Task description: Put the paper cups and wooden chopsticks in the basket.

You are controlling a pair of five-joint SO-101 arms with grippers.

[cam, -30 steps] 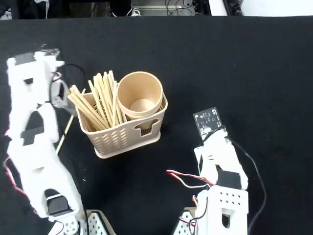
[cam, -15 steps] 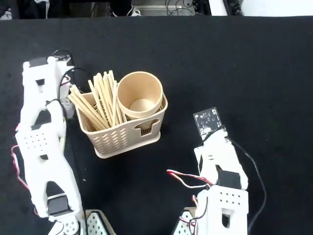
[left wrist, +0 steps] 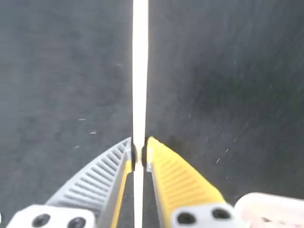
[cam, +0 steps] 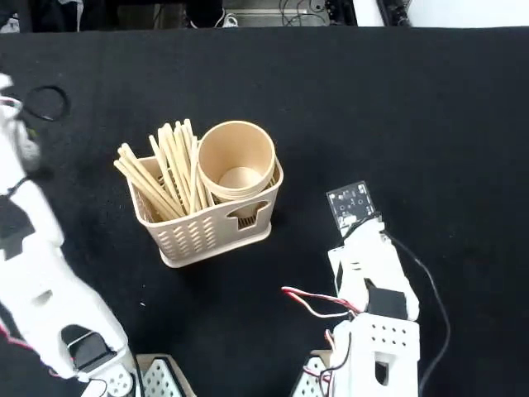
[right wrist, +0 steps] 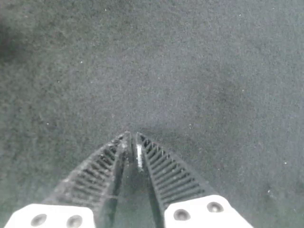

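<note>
Broadly, the black bench carries the whole scene, with the work gathered toward its middle. The left arm stands tall at the bench's left edge, well apart from the goods, which looks like a pose raised for carrying rather than picking. The right arm sits folded low near its base, apart from everything, probably parked to leave the other arm room.

The basket rests upright at mid-bench. The paper cups are nested into one stack in the half nearer the right arm, so they take little room. A bundle of chopsticks leans fanned in the other half, ends poking above the rim because they are longer than the basket is deep.

The left tool is pinched narrow on a single chopstick, gripped partway along so the stick runs straight out past the fingertips above bare bench; that hold should let it be aimed end-first into the bundle's side. The right tool is closed on nothing, just over the bench.

I judge the task nearly done, this stick being the last.
</note>
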